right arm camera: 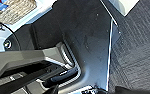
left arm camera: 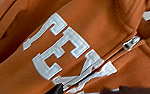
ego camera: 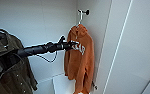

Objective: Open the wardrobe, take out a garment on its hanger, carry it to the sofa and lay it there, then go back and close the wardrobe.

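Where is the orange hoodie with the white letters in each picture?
Head view: the orange hoodie hangs right of centre inside the wardrobe, with the left gripper at its chest.
Left wrist view: the hoodie's chest fills the picture, seen up close.
Right wrist view: it is not there, just robot parts and dark floor.
Shared landmark: the white letters, in the head and left wrist views.

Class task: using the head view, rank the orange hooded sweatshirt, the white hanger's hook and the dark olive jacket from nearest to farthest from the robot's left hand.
1. Orange hooded sweatshirt: the left hand is at its chest lettering.
2. White hanger's hook: above the hand, on the black peg.
3. Dark olive jacket: far back along the arm, at the picture's left.
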